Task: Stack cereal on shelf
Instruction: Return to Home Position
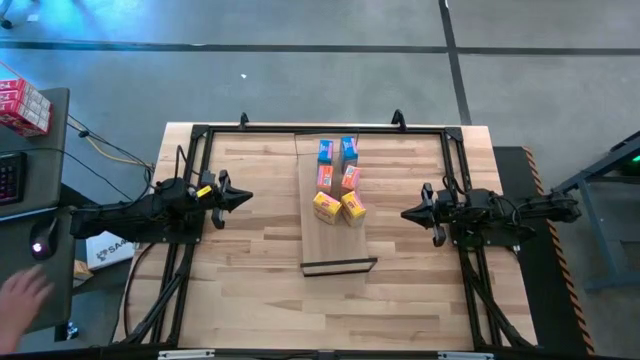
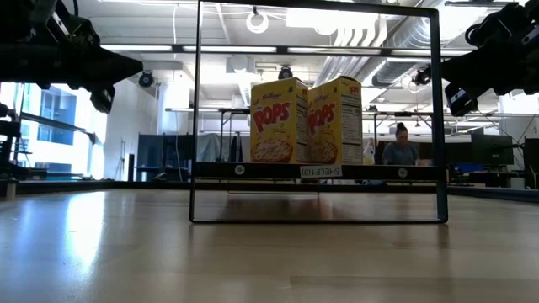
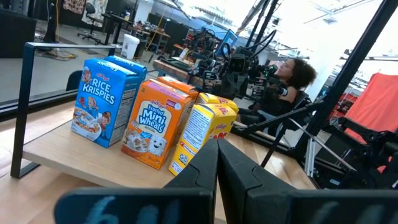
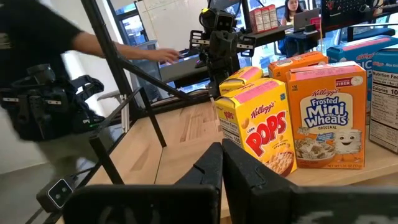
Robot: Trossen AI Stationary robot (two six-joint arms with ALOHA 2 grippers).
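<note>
Cereal boxes (image 1: pixel 350 178) are set upright in three pairs along the back half of the shelf (image 1: pixel 338 248). Two blue boxes (image 1: pixel 325 151) are placed farthest back, two orange boxes (image 1: pixel 325 178) in the middle, and two yellow boxes (image 1: pixel 326 207) next to the bare front stretch.

The left claw (image 1: pixel 245 198) is held over the table to the shelf's left and the right claw (image 1: pixel 408 214) to its right, both well apart from the shelf. Each is shown by its own wrist view to be pinched fully together, with nothing gripped.

The yellow pair is seen slightly turned against the rows behind it. All the boxes are judged light and tall for their footing, so one could be tipped by a knock on the table or the black frame (image 1: pixel 338 266). As the pairs are packed close, its neighbours could be carried over too. Such a knock would most likely be dealt by an arm swung low on its way to rest, or by the person whose hand (image 1: pixel 25 295) is seen beside the table's left edge.
</note>
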